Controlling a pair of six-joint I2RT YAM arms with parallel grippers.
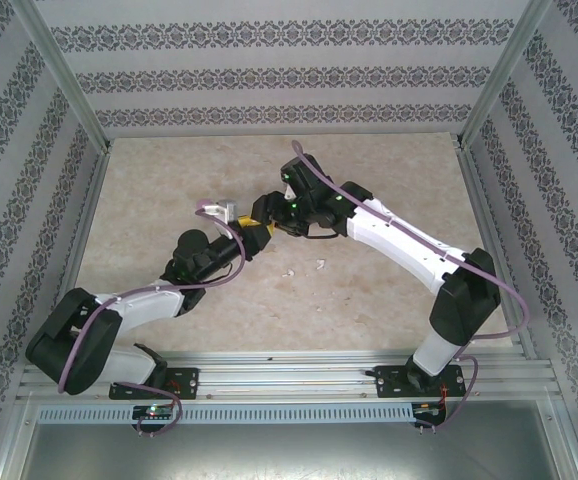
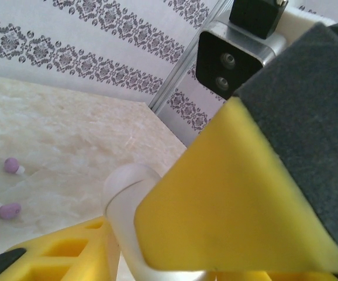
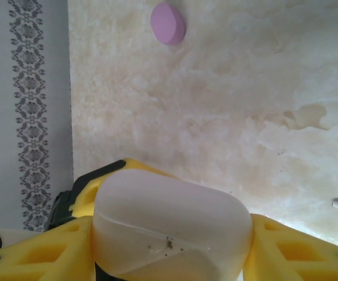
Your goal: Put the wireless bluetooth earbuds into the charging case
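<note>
A: Where's the case?
B: Rounded white plastic charging case (image 3: 169,222), pinched in my right gripper (image 3: 170,249). My left gripper (image 1: 259,232) (close beside it): can't tell. Pale purple pebble-like earbuds (image 2: 11,165) lie on the marbled tabletop (image 2: 69,129).

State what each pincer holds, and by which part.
Right pincer clamps the white charging case by its two ends. Left pincer straddles the case; grip cannot be told.

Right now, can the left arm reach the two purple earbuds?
Probably yes: the purple earbuds lie uncovered near the left gripper, though it is busy at the white charging case the right gripper holds.
</note>
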